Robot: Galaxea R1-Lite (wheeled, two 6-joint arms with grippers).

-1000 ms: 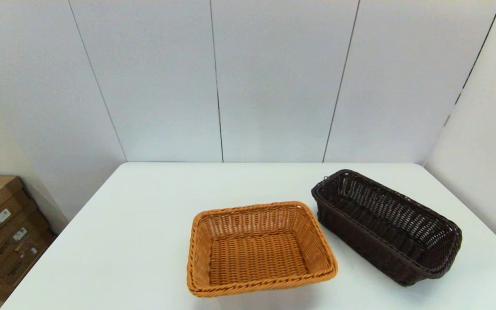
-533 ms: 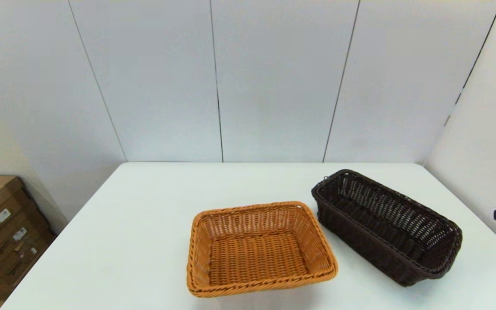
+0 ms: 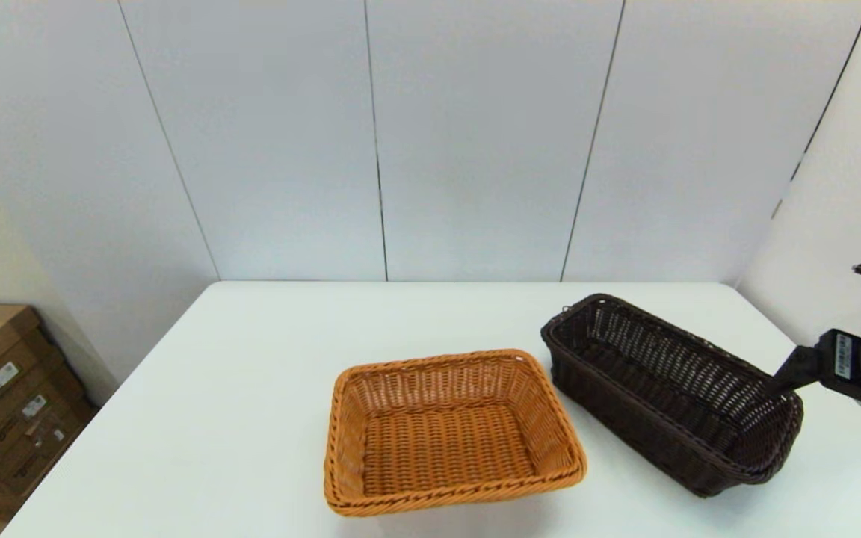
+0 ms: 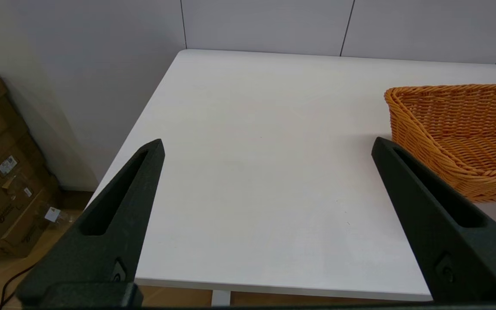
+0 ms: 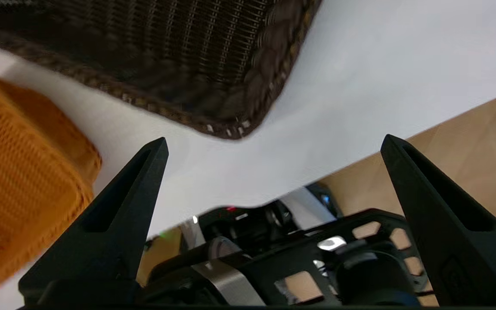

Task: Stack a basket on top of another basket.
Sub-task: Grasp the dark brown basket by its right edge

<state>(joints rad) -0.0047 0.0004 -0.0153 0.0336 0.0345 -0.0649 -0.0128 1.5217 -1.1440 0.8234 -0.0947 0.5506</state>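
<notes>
The dark brown basket (image 3: 670,392) lies slantwise on the right of the table, empty. The orange basket (image 3: 449,430) sits just to its left, at the front middle, also empty. The two stand side by side. My right arm comes in from the right edge, and one black finger (image 3: 793,373) reaches over the dark basket's near right end. The right wrist view shows the right gripper (image 5: 274,138) open and empty, above the dark basket's corner (image 5: 179,56) and the table's front edge, with the orange basket (image 5: 20,185) off to one side. My left gripper (image 4: 267,141) stands open over the table's front left, with the orange basket (image 4: 463,133) beyond one finger.
The white table (image 3: 251,388) has grey wall panels behind it and on the right. Cardboard boxes (image 3: 4,396) are stacked on the floor to the left of the table. My own base (image 5: 295,267) shows below the table's front edge.
My right arm has come into the head view from the right edge and reached toward the dark basket's near right end. Both baskets have stayed where they were.
</notes>
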